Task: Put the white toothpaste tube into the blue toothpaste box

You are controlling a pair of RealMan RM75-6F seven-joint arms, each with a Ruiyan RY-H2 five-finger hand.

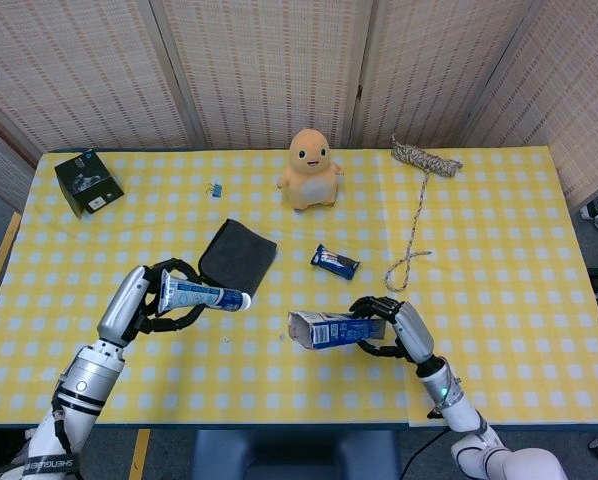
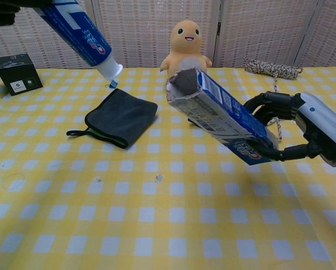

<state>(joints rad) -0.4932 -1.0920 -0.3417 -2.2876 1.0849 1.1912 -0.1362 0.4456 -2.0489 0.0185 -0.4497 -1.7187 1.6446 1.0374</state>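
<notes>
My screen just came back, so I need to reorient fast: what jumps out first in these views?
The two raised hands: the left hand holds the white toothpaste tube above the table, cap end pointing toward the blue box, which the right hand holds with its open end facing the tube. Behind them, an orange plush toy sits at the far middle of the yellow checked table, with a dark cloth nearer the tube.

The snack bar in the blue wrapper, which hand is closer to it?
Right. The right hand holds the blue box just in front of the snack bar; the left hand is away to its left, past the grey cloth.
</notes>
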